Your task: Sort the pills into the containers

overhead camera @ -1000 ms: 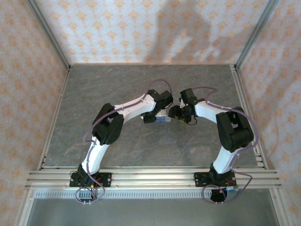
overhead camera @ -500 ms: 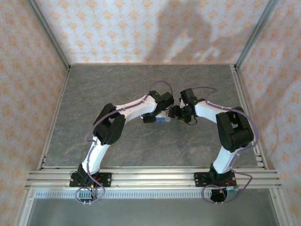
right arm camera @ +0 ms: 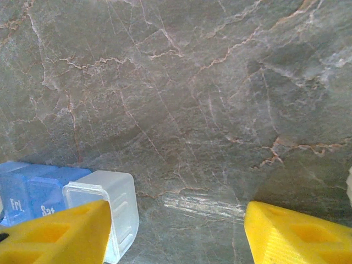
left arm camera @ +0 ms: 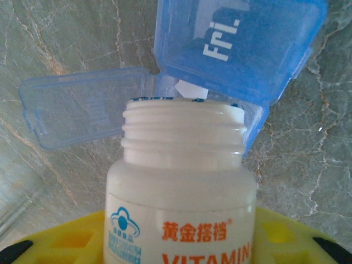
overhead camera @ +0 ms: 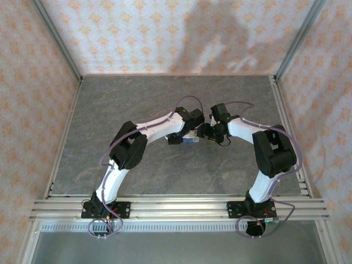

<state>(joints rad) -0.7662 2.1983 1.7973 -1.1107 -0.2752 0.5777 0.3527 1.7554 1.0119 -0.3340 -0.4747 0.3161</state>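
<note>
Top external: The grey, veined stone-look table (overhead camera: 126,99) is matte. Both arms bend inward and meet near its centre. The left gripper (overhead camera: 185,136) and right gripper (overhead camera: 207,133) sit close together. A sliver of the translucent blue pill organizer (overhead camera: 192,141) shows just below and between them. It is too small here to count compartments, and the jaw positions can't be read.

Left wrist: The yellow ribbed fingers (left arm camera: 60,245) clamp a white bottle (left arm camera: 181,181) from both sides. The bottle is smooth plastic with a threaded neck and no cap, and its mouth points at the organizer. Its label has orange characters, a blue cloud logo and "VITAMIN", which is cut off at the frame bottom. Behind the mouth, one of two hinged blue lids is open. One, marked "Fri." (left arm camera: 242,49), is shut, and the other (left arm camera: 82,107) lies flat to the left. A small white shape (left arm camera: 190,89) shows in the gap above the rim; I can't tell whether it is a pill or print. The bottle rim hides the compartment floor, so the contents are unreadable.

Right wrist: The yellow fingers (right arm camera: 55,234) are spread wide with bare table between them, gripping nothing. The organizer end is at lower left, with blue cells marked "Fri." and "Sat" followed by a frosted clear cell (right arm camera: 107,203). It is partly covered by the near finger and cropped by the frame edge. Contact with the finger is not discernible.
</note>
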